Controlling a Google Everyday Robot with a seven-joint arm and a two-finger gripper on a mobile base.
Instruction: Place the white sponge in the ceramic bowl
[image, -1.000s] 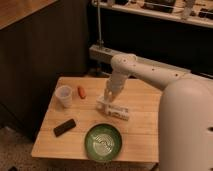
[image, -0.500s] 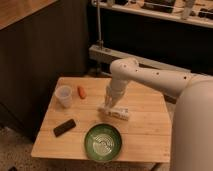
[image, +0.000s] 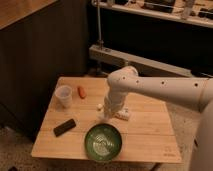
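Note:
The ceramic bowl (image: 103, 142), dark green with white swirl lines, sits at the front middle of the wooden table (image: 150, 137). My white arm reaches in from the right and bends down over the table's middle. The gripper (image: 107, 115) is low over the table, just behind the bowl and at the left end of a long white packet (image: 124, 114). I see no white sponge; it may be hidden under the gripper. A tiny white ball (image: 99, 106) lies just left of the gripper.
A clear plastic cup (image: 64, 96) stands at the back left with an orange carrot-like piece (image: 81, 92) beside it. A black flat block (image: 65, 127) lies front left. A dark wall and a metal rail (image: 135, 61) stand behind the table.
The arm has swung forward, and the gripper has moved at about the same height toward the bowl's back rim. The objects on the table have not moved.

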